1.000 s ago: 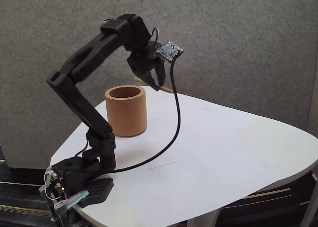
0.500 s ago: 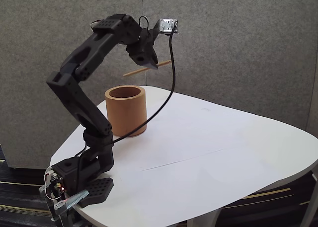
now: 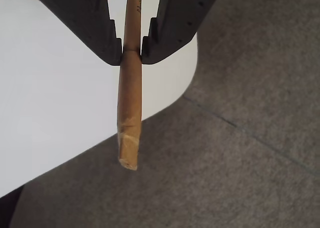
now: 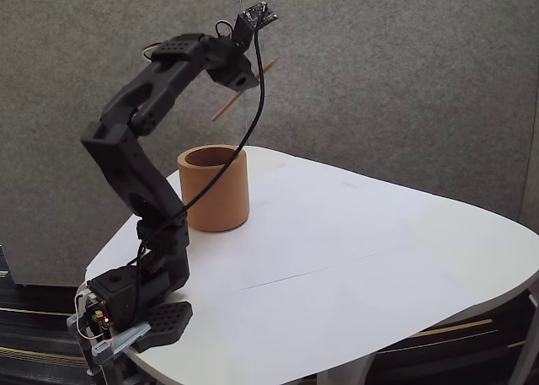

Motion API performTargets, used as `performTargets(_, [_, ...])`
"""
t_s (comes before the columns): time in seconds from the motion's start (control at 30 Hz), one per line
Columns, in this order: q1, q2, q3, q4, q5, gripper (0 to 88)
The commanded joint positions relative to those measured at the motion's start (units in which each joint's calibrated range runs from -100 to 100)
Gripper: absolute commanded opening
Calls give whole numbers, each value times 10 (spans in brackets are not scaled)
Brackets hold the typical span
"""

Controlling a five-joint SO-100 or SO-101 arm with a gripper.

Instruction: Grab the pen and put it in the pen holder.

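Note:
In the fixed view the tan-brown pen holder [image 4: 214, 189] stands upright near the table's far left edge. High above it my black gripper [image 4: 244, 83] is shut on the pen [image 4: 226, 107], a thin light-brown stick that slants from upper right to lower left in the air. In the wrist view the two dark fingers [image 3: 100, 33] pinch the pen [image 3: 129, 108] between their tips, at my gripper [image 3: 132, 54]. The pen's lower end hangs past the table's edge in front of the grey wall panel.
The white rounded table [image 4: 354, 259] stretches to the right of the cup. A black cable [image 4: 253, 132] loops from the wrist camera down across the cup's front to the arm's base [image 4: 135, 305]. Grey wall panels stand behind. The dark floor [image 3: 240, 163] lies beyond the table edge.
The arm has lifted the gripper and pen higher above the cup. The pen has tilted from nearly level to a steeper slant, and the wrist camera has swung upward.

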Motion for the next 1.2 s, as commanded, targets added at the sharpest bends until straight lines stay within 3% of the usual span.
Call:
performTargets(0.0, [-10,-17,7,-40,10,5])
performTargets(0.2, [-22,-38,23,-45,46,5])
performTargets(0.33, [-30,-104,120,-111,76,5])
performTargets(1.17, [-83,-213,435,-288,150,5])
